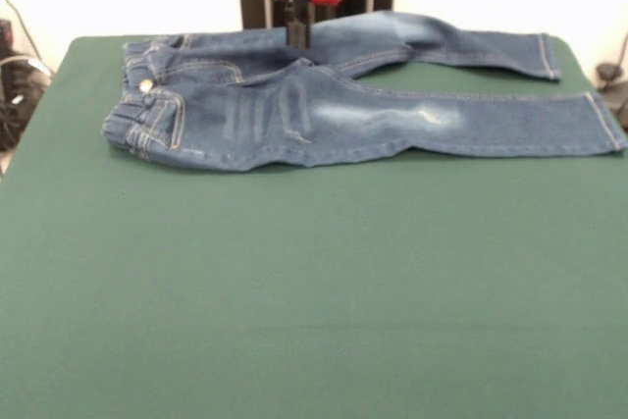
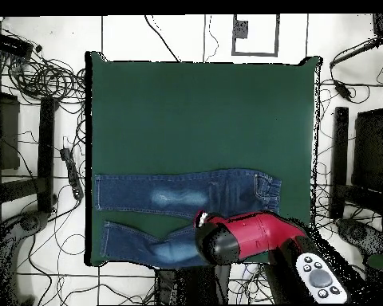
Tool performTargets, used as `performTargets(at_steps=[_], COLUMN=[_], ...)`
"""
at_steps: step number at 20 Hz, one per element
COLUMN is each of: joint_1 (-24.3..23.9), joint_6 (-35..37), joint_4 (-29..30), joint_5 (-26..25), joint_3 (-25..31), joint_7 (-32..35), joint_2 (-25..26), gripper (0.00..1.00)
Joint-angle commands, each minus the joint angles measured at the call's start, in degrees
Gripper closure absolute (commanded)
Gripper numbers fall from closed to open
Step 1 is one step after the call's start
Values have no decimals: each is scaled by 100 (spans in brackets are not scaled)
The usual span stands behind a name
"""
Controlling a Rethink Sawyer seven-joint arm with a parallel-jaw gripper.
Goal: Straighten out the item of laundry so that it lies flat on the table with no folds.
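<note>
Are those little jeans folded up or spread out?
Mostly spread: the jeans lie lengthwise on the table, legs apart, though the waistband end looks bunched.

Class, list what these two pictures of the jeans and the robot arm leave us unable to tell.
- Gripper open or shut: front view shows only a dark tip against the jeans; overhead, the red arm covers it.
- The jeans' crotch and part of the far leg: hidden under the arm overhead.
- Any folds underneath the jeans: hidden by the denim in both views.
</note>
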Motion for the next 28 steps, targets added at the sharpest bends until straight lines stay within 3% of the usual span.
performTargets(at_steps=[1,5,13,19,21,25,28], joint_1=[293,562,1269,1504,1404,769,608], joint_6=[-515,-723,-2438,-3163,-3217,-3246,-3297], joint_4=[-150,-284,-271,-533,-661,-1236,-1267], joint_5=[461,520,475,954,1015,802,722], joint_3=[-605,-923,-2007,-2323,-2263,-1877,-1829], joint_7=[1173,1188,1376,1208,1054,553,439], joint_2=[586,827,1782,2620,2767,3427,3411], gripper=[100,100,100,100,100,100,100])
